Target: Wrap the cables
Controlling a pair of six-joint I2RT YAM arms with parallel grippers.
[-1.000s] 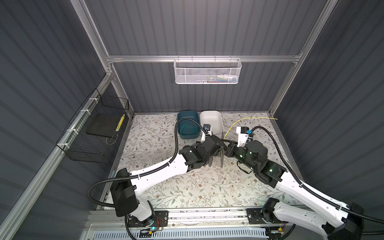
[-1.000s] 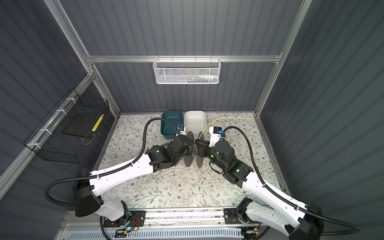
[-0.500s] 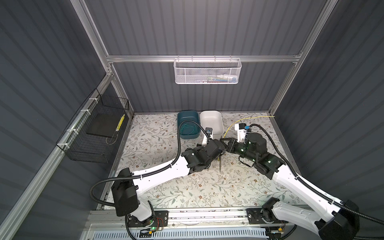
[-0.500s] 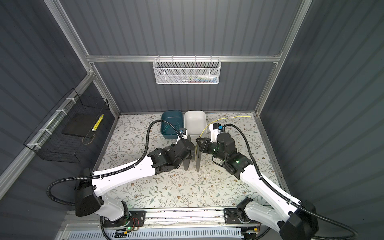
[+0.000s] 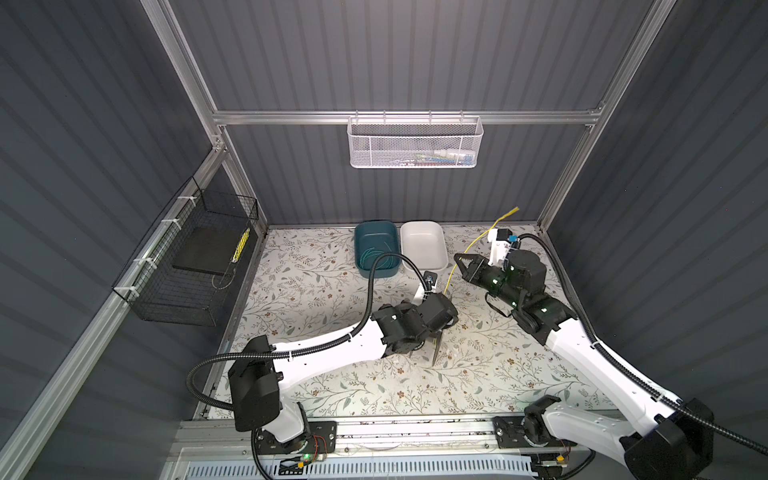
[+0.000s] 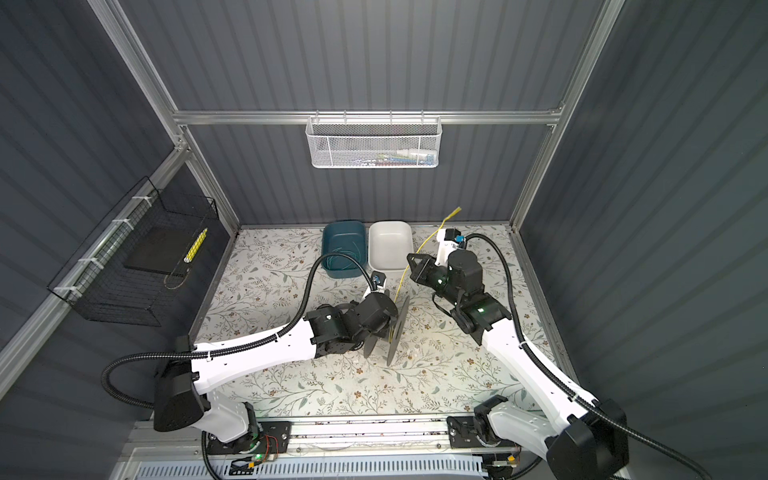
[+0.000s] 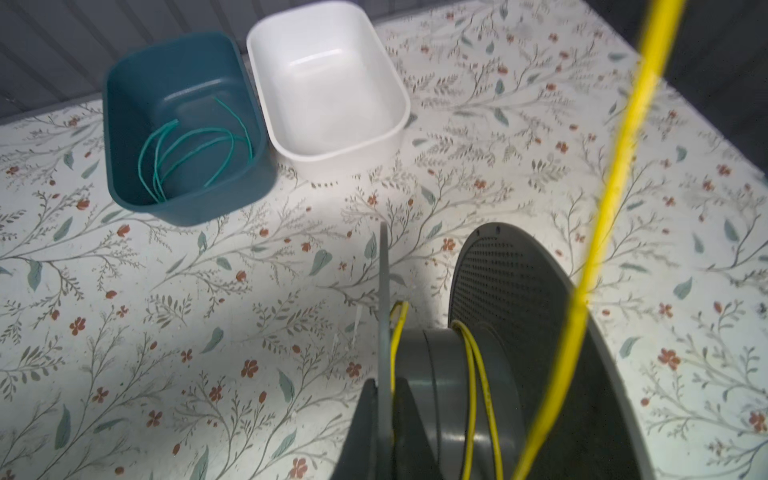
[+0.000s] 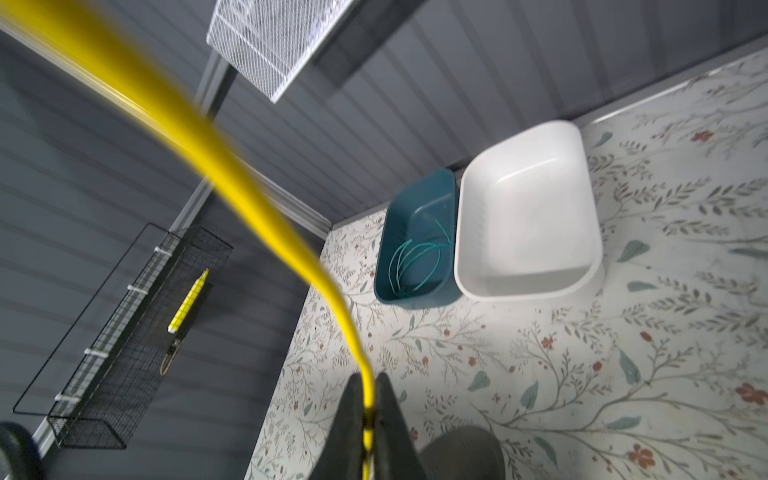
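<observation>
Yellow cable (image 8: 307, 257) — pinched in right gripper (image 8: 368, 382), few turns on grey spool (image 7: 515, 282)

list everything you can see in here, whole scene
spool: 1, grey, mid-table, flanges upright
yellow cable: 1, yellow, a few turns on the spool, rest rising free
teal bin: 1, teal, back of table
teal cable: 1, teal-green, looped inside teal bin
white bin: 1, white, beside teal bin, empty
mesh basket: 1, white, back rail
wire basket: 1, black, left wall
pen-like item: 1, yellow, in wire basket
table: 1, floral
left end effector: black, shut on spool flange
right end effector: black, shut on yellow cable
</observation>
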